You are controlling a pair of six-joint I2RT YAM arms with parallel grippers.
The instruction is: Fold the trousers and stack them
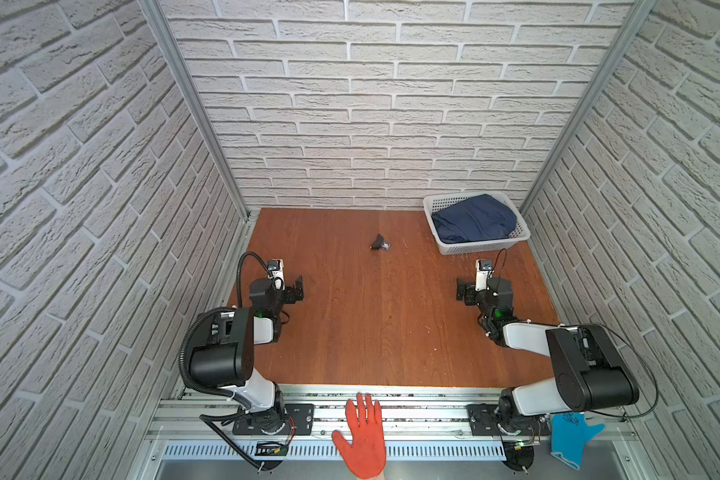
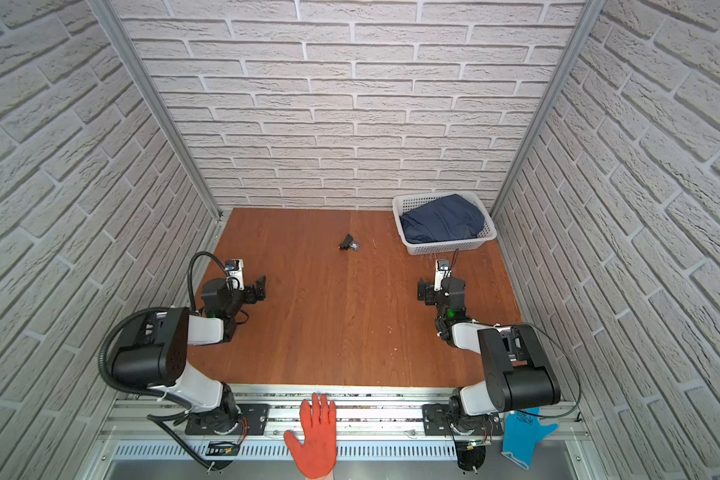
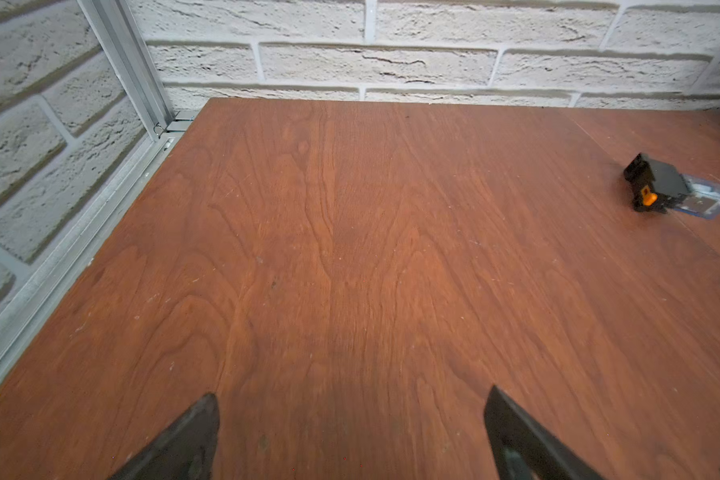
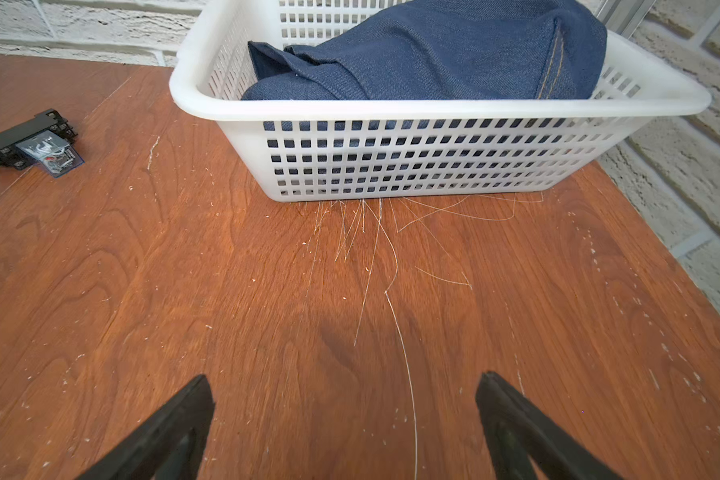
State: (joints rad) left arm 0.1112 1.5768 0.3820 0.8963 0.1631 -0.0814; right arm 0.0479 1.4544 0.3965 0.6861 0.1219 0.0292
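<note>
The trousers (image 4: 433,54) are dark blue denim with orange-brown stitching. The basket (image 4: 412,158) is white with a grid of holes. The tabletop (image 1: 371,324) is reddish-brown woodgrain, and the walls (image 1: 371,104) are pale brick-patterned. There is an orange-red glove (image 1: 364,436) and a teal-blue glove (image 1: 570,434).

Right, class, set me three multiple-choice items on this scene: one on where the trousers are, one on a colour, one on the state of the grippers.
1. Where are the trousers?
A. Spread out flat.
B. Bundled in the basket.
C. Held up in the air.

2. What colour is the basket?
A. White.
B. Red.
C. Black.

3. How do the left gripper and right gripper stand?
A. Shut on the trousers.
B. Shut on the basket rim.
C. Open and empty.

Answers:
1 B, dark denim fills the basket by the back wall.
2 A, its slotted plastic walls are white.
3 C, each wrist view shows fingers wide apart over bare table.
</note>
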